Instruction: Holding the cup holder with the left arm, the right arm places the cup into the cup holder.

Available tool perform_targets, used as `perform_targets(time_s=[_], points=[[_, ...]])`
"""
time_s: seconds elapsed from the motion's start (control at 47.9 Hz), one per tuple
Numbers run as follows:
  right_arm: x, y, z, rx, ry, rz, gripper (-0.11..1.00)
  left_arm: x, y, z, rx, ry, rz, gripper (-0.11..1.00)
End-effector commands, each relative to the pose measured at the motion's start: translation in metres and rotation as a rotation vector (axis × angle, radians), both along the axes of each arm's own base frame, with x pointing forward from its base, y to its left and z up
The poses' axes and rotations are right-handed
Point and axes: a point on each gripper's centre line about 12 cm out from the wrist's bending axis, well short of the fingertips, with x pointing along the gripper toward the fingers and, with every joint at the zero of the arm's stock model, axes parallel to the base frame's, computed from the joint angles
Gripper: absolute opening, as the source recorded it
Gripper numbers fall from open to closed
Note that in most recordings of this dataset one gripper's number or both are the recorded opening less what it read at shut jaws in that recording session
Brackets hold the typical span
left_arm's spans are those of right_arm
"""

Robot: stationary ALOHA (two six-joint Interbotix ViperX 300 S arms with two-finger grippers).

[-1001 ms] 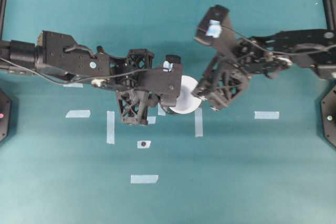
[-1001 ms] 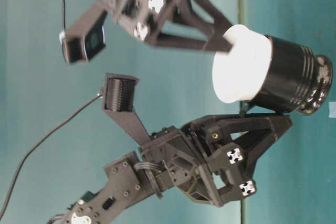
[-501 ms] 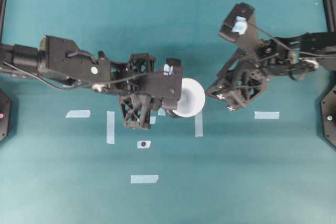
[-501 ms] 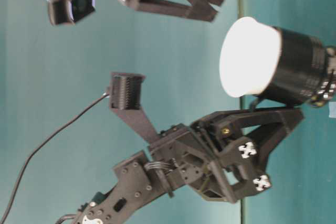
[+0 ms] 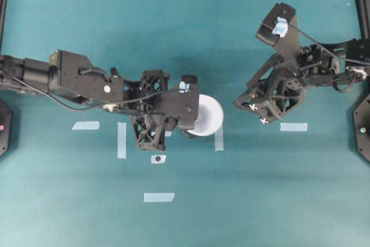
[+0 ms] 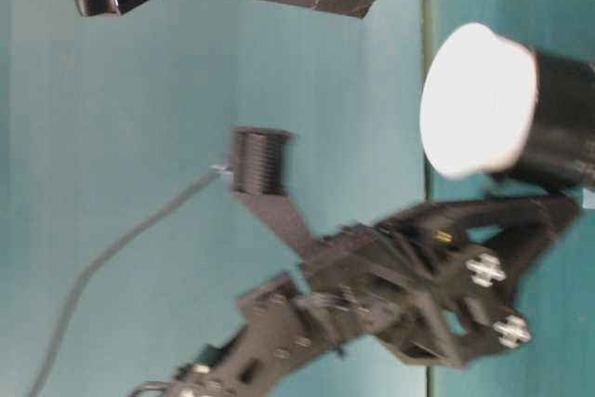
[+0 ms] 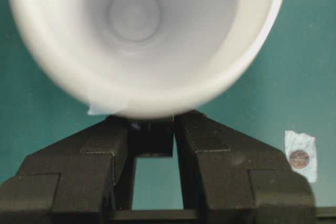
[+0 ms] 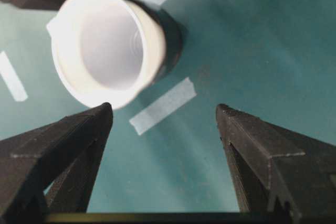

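**Ana:** Overhead exterior view is showing the cup (image 5: pixel 207 115) already sitting inside the cup holder (image 5: pixel 186 125), with the left gripper (image 5: pixel 184 121) carrying both above the teal table (image 5: pixel 260 201), just over the strips of pale tape (image 5: pixel 218 138).

**Ben:** Agreed. From table level the white rim is standing proud of the glossy black holder (image 6: pixel 565 118), and the left wrist camera is showing the narrowly parted fingers (image 7: pixel 202 140) pinching the holder's short tab right under the cup (image 7: pixel 142 40).

**Ana:** How are you judging the handling?

**Ben:** I am guessing the cup is light and thin-walled, so squeezing its rim would risk deforming it. The holder is looking stiff but slick, so the tab seems the safest place to keep the grip; the cup, only wedged by its taper, could tip out if the holder tilts far.

**Ana:** And the right gripper (image 5: pixel 258 114)?

**Ben:** It is standing wide open, holding nothing, well apart from the cup on the right side of the table. Its wrist view is looking between both spread fingers (image 8: pixel 68 140) toward the cup (image 8: pixel 107 45).

**Ana:** Poses?

**Ben:** Left arm (image 5: pixel 87 79) is reaching across toward the middle, forearm roughly level; right arm (image 5: pixel 329 67) is folded near its edge, camera head (image 5: pixel 278 24) raised.
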Motion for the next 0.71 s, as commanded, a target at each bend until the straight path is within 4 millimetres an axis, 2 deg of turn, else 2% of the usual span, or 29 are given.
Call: perform_targets(time_s=[0.0,0.188,0.689], points=[[-0.0017,0.0019,0.0179,-0.004,-0.070,-0.005,0.85,0.0023,-0.0011,0.0086,0.004,-0.040,-0.005,0.25],[-0.0023,0.0020,0.0159,-0.002,-0.065,-0.007,0.85,-0.0009,-0.0006,0.0031,0.005,-0.026,-0.006,0.25],[0.0011,0.0011,0.0100,-0.003,-0.056,-0.008,0.85,0.0004,0.0006,0.0047,0.004,-0.041,-0.003,0.25]])
